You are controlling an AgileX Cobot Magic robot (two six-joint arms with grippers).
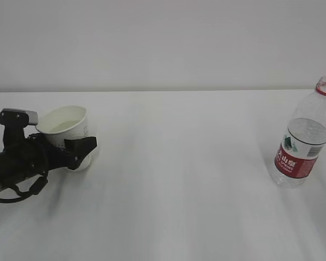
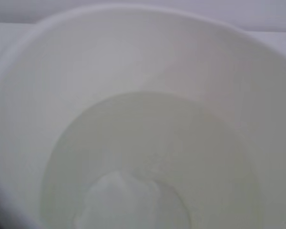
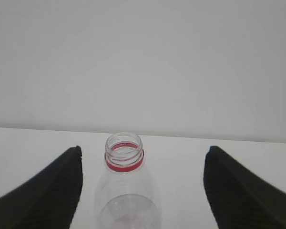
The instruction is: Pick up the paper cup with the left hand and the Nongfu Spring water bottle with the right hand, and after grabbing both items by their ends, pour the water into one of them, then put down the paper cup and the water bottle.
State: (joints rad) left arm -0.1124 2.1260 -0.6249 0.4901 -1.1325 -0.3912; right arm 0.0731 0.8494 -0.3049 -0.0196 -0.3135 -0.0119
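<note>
The white paper cup stands at the left of the table with water in it. My left gripper reaches round its lower part; one black finger crosses the cup's front and the other is hidden behind it. The left wrist view shows only the paper cup's inside and the water, so the grip cannot be judged. The Nongfu Spring water bottle stands uncapped at the right, partly full. My right gripper is open, its fingers well clear on both sides of the water bottle.
The white table runs back to a plain white wall. My left arm with its cables lies low along the left edge. The right arm is outside the exterior view.
</note>
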